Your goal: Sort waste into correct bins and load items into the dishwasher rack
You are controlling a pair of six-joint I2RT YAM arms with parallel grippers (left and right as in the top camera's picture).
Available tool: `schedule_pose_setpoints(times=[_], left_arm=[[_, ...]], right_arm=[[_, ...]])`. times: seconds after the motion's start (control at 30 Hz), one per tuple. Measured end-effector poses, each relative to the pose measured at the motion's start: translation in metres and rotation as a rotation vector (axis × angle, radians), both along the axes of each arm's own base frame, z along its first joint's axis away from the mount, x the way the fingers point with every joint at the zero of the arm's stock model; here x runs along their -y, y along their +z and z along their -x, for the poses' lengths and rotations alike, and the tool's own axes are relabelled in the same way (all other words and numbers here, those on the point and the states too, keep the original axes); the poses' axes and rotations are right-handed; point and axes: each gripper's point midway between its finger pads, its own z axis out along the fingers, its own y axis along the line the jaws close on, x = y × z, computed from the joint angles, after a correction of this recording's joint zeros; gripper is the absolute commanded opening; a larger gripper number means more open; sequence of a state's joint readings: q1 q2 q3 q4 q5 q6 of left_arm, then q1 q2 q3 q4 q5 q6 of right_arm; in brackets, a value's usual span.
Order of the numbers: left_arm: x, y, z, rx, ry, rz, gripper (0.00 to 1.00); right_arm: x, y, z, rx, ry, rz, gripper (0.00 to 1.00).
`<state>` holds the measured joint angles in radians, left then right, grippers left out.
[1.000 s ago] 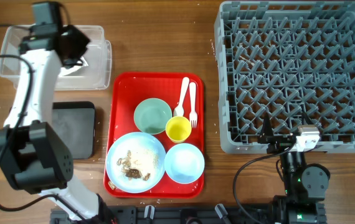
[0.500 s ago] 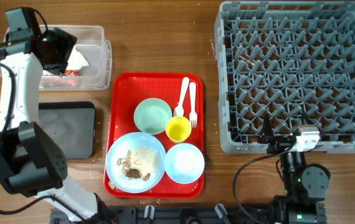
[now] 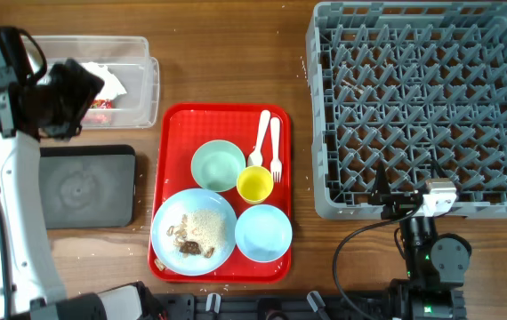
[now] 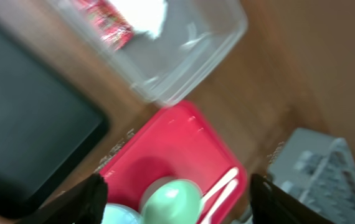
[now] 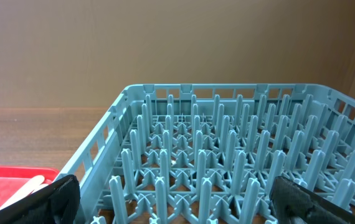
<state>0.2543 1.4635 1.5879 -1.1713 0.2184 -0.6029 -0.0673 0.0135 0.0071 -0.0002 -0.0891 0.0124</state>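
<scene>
Your clear plastic tub point(image 3: 138, 62) sits at the upper left of the wooden bench point(image 3: 236, 53), holding a crumpled white napkin point(image 3: 111, 83) and a red wrapper point(image 3: 100, 103). Only the overhead view shows the whole pale blue plate point(image 3: 160, 233) of rice scraps on the glossy red tray point(image 3: 222, 120). The wrist views show the left claw point(image 4: 176, 193) and the right claw point(image 5: 177, 199) both spread wide and empty. The right claw faces the grey pegged rack point(image 5: 227, 155).

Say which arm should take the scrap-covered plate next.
Left. The left gripper hovers open at the clear tub, next to the black tray; the right gripper sits at the dishwasher rack, farther from the pale blue plate.
</scene>
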Motion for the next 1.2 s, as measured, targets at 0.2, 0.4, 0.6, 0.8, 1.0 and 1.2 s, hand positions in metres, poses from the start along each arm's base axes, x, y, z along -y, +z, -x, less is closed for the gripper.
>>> schedule_pose_setpoints(times=[0.2,0.4,0.6,0.8,1.0,1.2], left_arm=[[-0.014,-0.013,0.041,-0.162,0.061,-0.088,0.69],[-0.019,-0.016,0.054,-0.211,0.132,-0.086,0.70],[-0.023,-0.003,0.075,-0.206,0.272,-0.077,0.80],[-0.036,0.003,0.115,-0.267,0.473,-0.126,1.00],[-0.039,-0.009,0.124,-0.319,0.527,-0.129,1.00],[-0.036,-0.029,0.138,-0.408,0.527,-0.130,1.00]], right_arm=[[0.000,0.000,0.000,0.000,0.000,0.000,1.00],[0.000,0.000,0.000,0.000,0.000,0.000,1.00],[0.000,0.000,0.000,0.000,0.000,0.000,1.00],[0.000,0.000,0.000,0.000,0.000,0.000,1.00],[0.000,0.000,0.000,0.000,0.000,0.000,1.00],[0.000,0.000,0.000,0.000,0.000,0.000,1.00]])
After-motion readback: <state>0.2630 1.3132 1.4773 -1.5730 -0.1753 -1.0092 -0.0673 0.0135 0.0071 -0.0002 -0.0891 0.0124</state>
